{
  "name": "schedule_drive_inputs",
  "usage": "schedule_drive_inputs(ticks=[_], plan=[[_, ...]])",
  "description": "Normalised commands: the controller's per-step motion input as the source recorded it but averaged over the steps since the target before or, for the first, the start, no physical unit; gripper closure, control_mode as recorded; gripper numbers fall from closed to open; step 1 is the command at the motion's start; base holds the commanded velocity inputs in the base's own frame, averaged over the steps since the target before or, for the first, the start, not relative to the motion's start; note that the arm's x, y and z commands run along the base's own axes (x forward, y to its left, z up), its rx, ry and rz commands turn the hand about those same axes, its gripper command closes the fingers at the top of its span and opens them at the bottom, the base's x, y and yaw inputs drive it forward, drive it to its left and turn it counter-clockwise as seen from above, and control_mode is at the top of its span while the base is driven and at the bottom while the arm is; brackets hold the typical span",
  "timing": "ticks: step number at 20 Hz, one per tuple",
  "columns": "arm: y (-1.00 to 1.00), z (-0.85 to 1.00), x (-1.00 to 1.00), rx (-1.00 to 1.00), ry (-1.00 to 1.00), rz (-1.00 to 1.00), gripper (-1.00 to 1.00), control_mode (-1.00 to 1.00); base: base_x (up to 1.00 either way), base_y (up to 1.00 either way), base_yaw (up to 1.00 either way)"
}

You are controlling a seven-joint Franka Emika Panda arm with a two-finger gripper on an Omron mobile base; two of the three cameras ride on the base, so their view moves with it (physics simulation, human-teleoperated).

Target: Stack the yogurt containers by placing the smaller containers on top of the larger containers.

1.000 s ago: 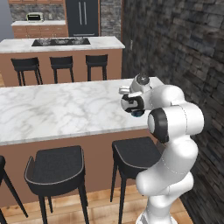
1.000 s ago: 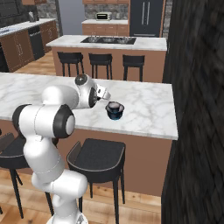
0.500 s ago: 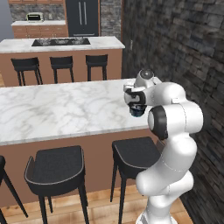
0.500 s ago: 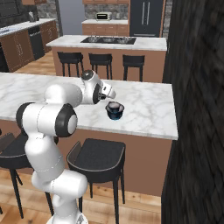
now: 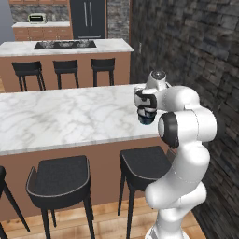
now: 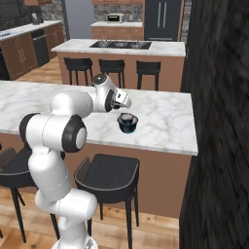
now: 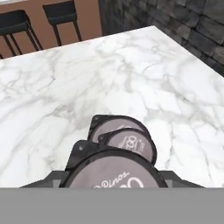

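Observation:
The larger container (image 6: 128, 126), a squat blue tub with a dark top, stands on the marble counter (image 6: 165, 121) near its right end. A smaller container (image 6: 127, 117) sits on top of it. In the hand view that stacked cup (image 7: 131, 141) lies over the tub's lid (image 7: 105, 124). My gripper (image 7: 117, 181) is shut on another smaller container (image 7: 111, 168), whose dark lid hides the fingertips. The gripper (image 6: 124, 102) hangs just left of and above the tub. From the left base view the gripper (image 5: 145, 105) is directly over the tub (image 5: 147, 118).
Black stools (image 5: 63, 177) (image 6: 109, 175) stand along the counter's near side. A dark stone wall (image 5: 186, 46) rises close on the right, past the counter's end. A second island with a cooktop (image 6: 119, 44) and stools lies beyond.
The gripper has carried its cup sideways toward the tub and now hangs almost over it. The tub and the cup on it have not moved.

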Motion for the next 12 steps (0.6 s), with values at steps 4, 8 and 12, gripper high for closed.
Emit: schedule_drive_inputs(ticks=[4,8,12], plan=[[-0.26,0.01,-0.14,0.02,0.0,0.0,1.0,-1.0,0.0,0.0,0.0],[-0.3,0.1,-0.06,0.06,0.08,0.0,1.0,-1.0,0.0,0.0,0.0],[-0.3,0.12,0.0,0.07,0.1,0.0,1.0,-1.0,0.0,0.0,0.0]])
